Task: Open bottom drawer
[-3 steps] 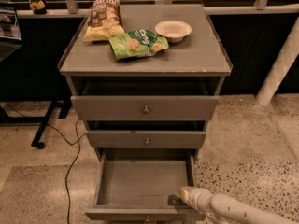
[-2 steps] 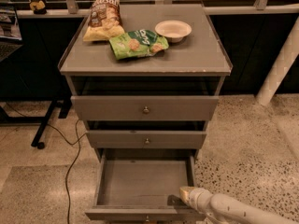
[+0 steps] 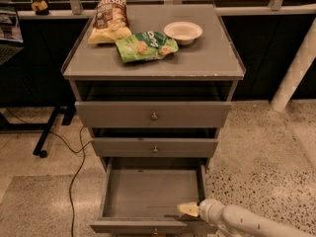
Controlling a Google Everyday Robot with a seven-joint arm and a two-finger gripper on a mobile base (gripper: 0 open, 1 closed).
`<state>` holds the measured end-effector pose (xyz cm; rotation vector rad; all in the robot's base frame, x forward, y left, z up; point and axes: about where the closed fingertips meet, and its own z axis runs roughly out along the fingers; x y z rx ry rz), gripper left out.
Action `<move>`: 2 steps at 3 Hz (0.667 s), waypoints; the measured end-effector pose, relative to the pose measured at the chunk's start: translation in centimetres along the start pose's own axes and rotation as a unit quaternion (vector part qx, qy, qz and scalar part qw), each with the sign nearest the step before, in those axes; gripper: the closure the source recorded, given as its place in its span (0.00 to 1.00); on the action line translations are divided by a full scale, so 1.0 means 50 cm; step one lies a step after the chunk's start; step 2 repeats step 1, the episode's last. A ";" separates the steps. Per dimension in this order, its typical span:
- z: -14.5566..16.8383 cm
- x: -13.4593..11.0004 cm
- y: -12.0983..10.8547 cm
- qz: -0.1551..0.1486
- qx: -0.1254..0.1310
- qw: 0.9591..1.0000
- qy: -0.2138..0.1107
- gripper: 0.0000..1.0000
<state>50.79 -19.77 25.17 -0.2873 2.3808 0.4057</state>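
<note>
The bottom drawer [image 3: 148, 191] stands well out below the front edge of the bench [image 3: 207, 58], my claw [image 3: 189, 210] inside near the front right corner, its grip I cannot tell; backing out carelessly, I could snag the drawer front

The bottom drawer [image 3: 148, 191] is running off the lower picture edge, its front and knob [image 3: 155, 230] showing only in part. The gripper [image 3: 189, 210] is sitting at the drawer's right front, below the tabletop's [image 3: 207, 58] front right corner, and its arm [image 3: 247, 223] is leaving through the picture's bottom right. By the tabletop's back left corner, the brown snack bag [image 3: 109, 21] is showing lettering too blurred to read
</note>
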 end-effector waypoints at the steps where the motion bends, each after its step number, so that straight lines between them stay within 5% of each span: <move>1: 0.000 0.000 0.000 0.000 0.000 1.000 0.000 0.00; 2: 0.000 0.000 0.000 0.000 0.000 1.000 0.000 0.00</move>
